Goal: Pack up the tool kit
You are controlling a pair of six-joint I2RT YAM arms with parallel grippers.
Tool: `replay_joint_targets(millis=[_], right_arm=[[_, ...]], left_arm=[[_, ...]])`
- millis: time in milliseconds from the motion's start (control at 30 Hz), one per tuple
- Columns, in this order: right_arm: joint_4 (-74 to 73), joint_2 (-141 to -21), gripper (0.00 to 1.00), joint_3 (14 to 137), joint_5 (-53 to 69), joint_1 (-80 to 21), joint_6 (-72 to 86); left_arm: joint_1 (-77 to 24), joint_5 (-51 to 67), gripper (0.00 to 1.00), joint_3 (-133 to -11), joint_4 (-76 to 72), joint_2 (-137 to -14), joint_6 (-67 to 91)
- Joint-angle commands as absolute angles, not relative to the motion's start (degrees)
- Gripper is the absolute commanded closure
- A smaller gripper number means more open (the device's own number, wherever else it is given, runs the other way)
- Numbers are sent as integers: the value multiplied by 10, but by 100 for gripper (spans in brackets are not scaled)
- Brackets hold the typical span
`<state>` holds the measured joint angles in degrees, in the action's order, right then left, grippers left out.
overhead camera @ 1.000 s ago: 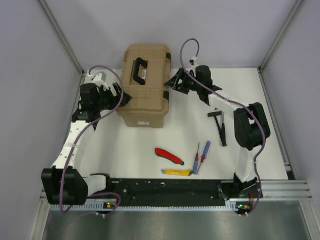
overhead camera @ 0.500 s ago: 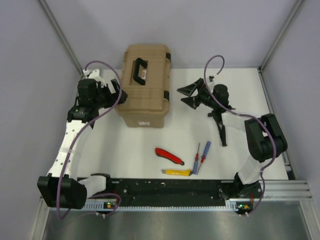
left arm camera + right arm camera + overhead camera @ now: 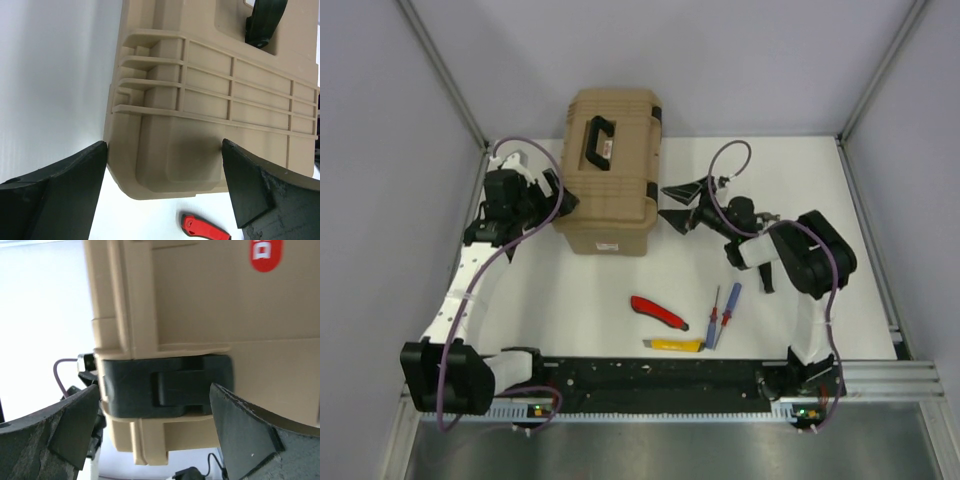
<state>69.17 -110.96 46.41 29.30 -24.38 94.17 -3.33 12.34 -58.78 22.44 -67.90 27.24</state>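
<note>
The tan ribbed toolbox [image 3: 610, 170] stands closed at the back of the table, black handle on top. My left gripper [image 3: 558, 200] is open beside its left near corner. In the left wrist view the toolbox [image 3: 210, 100] fills the gap of the open gripper [image 3: 164, 162]. My right gripper [image 3: 676, 205] is open at the box's right side. In the right wrist view it [image 3: 154, 390] straddles a closed black latch [image 3: 167, 387]. The red knife [image 3: 658, 311], yellow knife [image 3: 677, 345], red screwdriver [image 3: 714, 315] and blue screwdriver [image 3: 731, 303] lie in front. The black hammer [image 3: 766, 275] is partly hidden by my right arm.
Grey walls close in the table on the left, back and right. A long black strip [image 3: 650, 375] runs along the near edge between the arm bases. The red knife also shows in the left wrist view [image 3: 205, 230], below the toolbox corner.
My right gripper swung right, away from the toolbox, then came back lower against its right side at the latch. My left gripper shifted slightly by the left side. The tools have not moved.
</note>
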Motion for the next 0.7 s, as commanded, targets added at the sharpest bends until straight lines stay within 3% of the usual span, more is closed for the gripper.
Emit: replay_joint_targets(millis=[0, 133, 400, 667], right_arm=[[819, -1145, 10, 479, 264, -265, 997], [795, -1144, 10, 469, 266, -267, 959], [923, -1220, 9, 504, 277, -287, 1023], [923, -1177, 9, 524, 300, -293, 1005]], left_arm=[[-38, 151, 4, -572, 196, -689, 298], [-38, 156, 5, -570, 196, -699, 294], [-39, 188, 5, -555, 185, -711, 301], [-40, 201, 6, -550, 178, -715, 306]])
